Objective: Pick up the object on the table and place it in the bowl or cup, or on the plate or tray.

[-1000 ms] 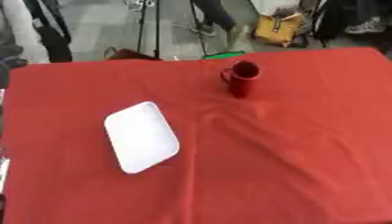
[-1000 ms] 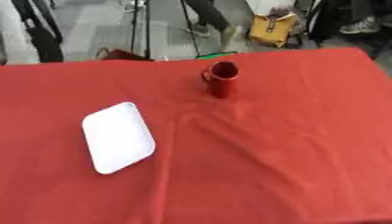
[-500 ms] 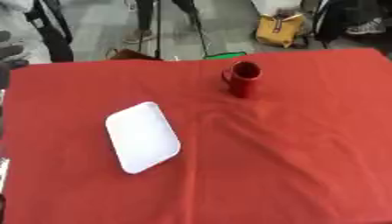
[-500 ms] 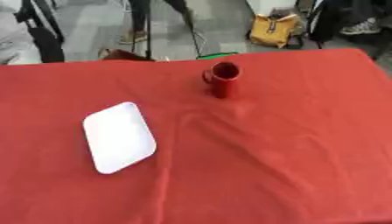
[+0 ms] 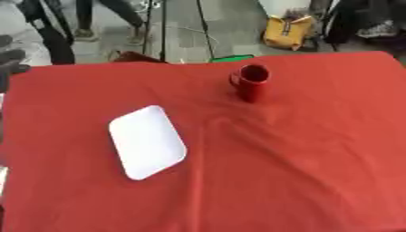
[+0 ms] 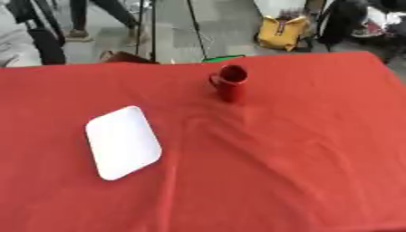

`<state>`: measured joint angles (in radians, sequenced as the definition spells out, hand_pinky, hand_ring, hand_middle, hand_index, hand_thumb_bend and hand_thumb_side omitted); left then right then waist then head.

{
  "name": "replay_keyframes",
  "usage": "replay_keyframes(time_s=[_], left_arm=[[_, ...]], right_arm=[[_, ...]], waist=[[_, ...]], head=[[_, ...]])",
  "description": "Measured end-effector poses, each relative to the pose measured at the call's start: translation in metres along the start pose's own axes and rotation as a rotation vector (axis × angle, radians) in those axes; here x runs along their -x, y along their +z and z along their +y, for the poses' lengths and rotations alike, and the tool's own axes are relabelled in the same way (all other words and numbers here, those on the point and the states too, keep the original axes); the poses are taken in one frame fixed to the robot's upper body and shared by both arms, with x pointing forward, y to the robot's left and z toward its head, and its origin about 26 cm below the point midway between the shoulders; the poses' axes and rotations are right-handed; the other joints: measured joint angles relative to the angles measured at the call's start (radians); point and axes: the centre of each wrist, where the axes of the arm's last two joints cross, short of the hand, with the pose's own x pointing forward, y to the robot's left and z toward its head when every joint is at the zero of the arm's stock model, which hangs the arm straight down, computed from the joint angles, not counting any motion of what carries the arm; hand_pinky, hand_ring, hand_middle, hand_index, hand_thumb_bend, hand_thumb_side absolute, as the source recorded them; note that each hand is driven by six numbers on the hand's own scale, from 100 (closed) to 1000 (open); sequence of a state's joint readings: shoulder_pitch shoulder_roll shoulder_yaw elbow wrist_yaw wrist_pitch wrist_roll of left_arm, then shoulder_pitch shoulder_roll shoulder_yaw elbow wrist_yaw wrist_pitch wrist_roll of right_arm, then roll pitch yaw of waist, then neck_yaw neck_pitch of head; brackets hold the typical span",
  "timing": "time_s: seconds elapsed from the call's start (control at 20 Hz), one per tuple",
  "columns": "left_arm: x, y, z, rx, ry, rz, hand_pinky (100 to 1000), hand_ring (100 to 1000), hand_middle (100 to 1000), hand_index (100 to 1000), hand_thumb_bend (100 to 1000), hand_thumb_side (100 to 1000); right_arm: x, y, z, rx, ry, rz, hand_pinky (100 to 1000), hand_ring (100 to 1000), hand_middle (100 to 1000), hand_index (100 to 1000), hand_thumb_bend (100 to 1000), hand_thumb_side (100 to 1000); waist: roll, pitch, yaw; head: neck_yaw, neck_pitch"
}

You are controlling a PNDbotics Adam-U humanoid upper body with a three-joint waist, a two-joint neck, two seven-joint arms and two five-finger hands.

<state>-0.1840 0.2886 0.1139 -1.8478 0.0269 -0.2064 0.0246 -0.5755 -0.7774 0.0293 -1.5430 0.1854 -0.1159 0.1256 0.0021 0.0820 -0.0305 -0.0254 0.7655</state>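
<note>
A red cloth-covered table [image 5: 301, 172] holds a white rounded-rectangular tray [image 5: 147, 141] on its left half, lying flat and askew. A dark red cup with a handle [image 5: 252, 83] stands upright toward the far middle, well apart from the tray (nothing rests on the tray). The left hand [image 5: 9, 56], dark and blurred, shows only at the left edge, well away from tray and cup; whether its fingers are apart or together cannot be told.
</note>
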Motion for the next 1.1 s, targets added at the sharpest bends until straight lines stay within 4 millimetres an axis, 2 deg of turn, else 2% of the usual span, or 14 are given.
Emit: replay_keyframes(time_s=[0.25,0.45,0.8,1.1], left_arm=[[0.001,0.001,-0.004,0.007,0.021,0.001,709,762,791,870,677,693],[0.001,0.001,-0.009,0.015,0.047,0.002,707,762,791,870,674,695],[0.003,0.002,-0.016,0.039,0.081,0.005,705,763,793,870,664,700],[0.002,0.0,-0.022,0.058,0.103,0.0,706,764,794,870,660,699]], right_arm=[[0.013,-0.028,0.0,-0.129,0.087,0.023,798,867,902,947,735,608],[0.025,-0.048,0.014,-0.22,0.134,0.052,799,869,903,950,738,596],[0.046,-0.065,0.035,-0.317,0.219,0.138,801,872,901,948,740,588],[0.055,-0.07,0.053,-0.357,0.262,0.171,804,874,900,946,743,585]], waist=[[0.013,0.0,0.004],[0.029,0.0,0.012],[0.048,0.0,0.04],[0.052,0.0,0.055]], head=[[-0.006,0.0],[-0.013,0.0],[-0.035,0.0],[-0.05,0.0]])
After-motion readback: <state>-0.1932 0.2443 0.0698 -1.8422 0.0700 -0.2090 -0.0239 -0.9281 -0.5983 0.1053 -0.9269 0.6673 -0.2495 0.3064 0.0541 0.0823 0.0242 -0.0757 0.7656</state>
